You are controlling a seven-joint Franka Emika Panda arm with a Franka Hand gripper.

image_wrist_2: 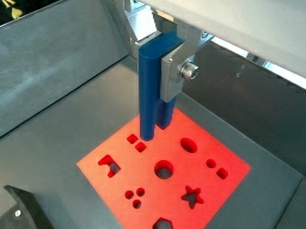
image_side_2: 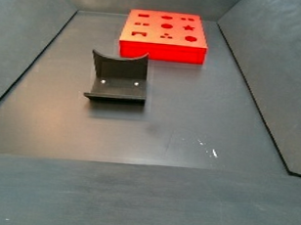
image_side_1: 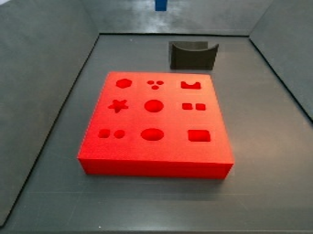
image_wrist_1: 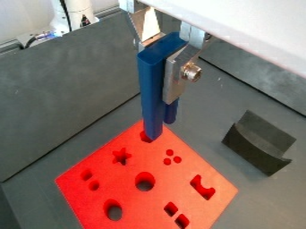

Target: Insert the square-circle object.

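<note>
End effector (image_wrist_1: 169, 73): high above the desk, clamped on the peg; in both wrist views a silver finger plate (image_wrist_2: 180, 64) lies flat against the peg's side.
Peg (image_wrist_1: 152, 89): dark blue, tall and thin, held upright between the fingers, its lower end hanging clear above the red block; also seen in the other wrist view (image_wrist_2: 152, 85). In a side view only a small blue tip (image_side_1: 160, 5) shows at the frame's upper edge.
Red block (image_side_1: 153, 123): flat on the dark desk (image_side_1: 257, 164), its top cut with 9 differently shaped holes in 3 rows of 3; in a side view it sits at the far end (image_side_2: 164, 35).
Star hole (image_wrist_1: 121, 156): near one edge of the block, beside a round hole in the middle (image_wrist_1: 145, 182).
Holder (image_side_1: 193, 54): dark grey, curved, standing on the desk just beyond the block, apart from it; in a side view (image_side_2: 118, 77) it lies between block and camera.
Peg versus holes: which hole lies under the peg cannot be told.
</note>
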